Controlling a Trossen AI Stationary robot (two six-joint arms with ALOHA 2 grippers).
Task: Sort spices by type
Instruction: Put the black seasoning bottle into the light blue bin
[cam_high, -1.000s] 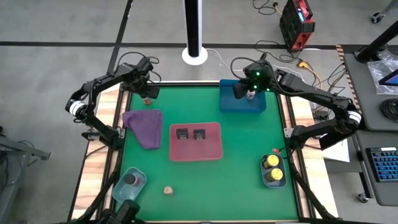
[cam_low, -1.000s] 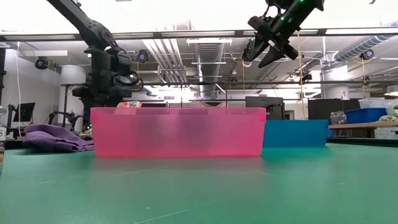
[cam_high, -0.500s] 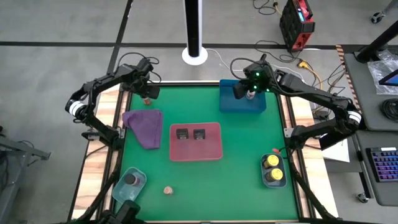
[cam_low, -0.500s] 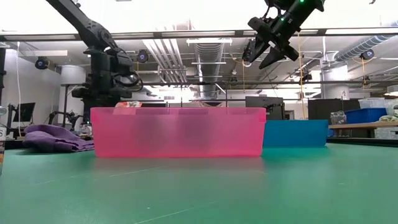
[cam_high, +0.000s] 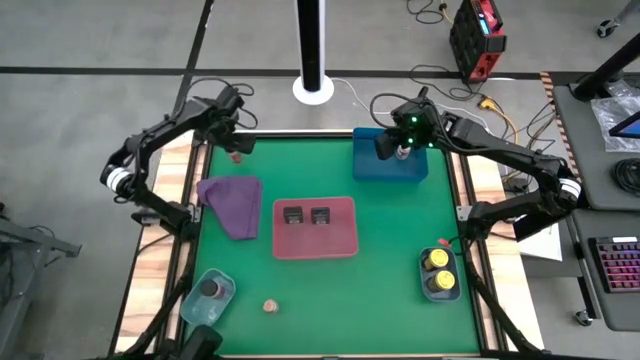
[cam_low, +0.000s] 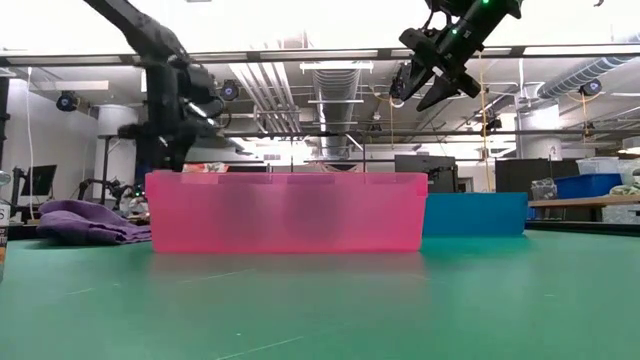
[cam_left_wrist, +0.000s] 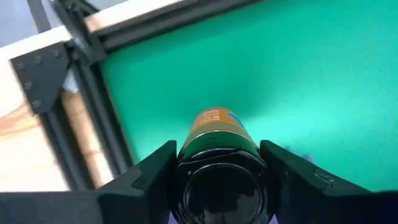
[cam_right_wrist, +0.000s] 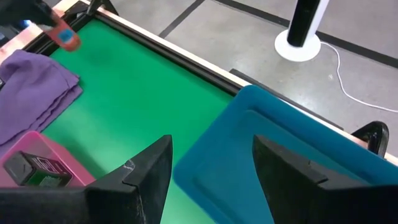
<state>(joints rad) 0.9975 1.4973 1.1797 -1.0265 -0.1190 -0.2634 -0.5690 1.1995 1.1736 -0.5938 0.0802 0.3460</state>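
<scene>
My left gripper (cam_left_wrist: 217, 186) is clamped around a brownish shaker (cam_left_wrist: 219, 134) at the table's far-left corner; it's rigid, probably light, slick-sided. Right gripper (cam_high: 400, 148) hovers over the blue tray (cam_high: 368, 165), apparently empty.

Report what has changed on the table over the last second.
The left gripper has closed on the dark brownish shaker at the table's far left corner and lifted it; in the low view that arm now sits higher. The right gripper hangs unchanged over the blue tray. The red tray with its tins, the purple cloth and the other jars stayed put.
</scene>
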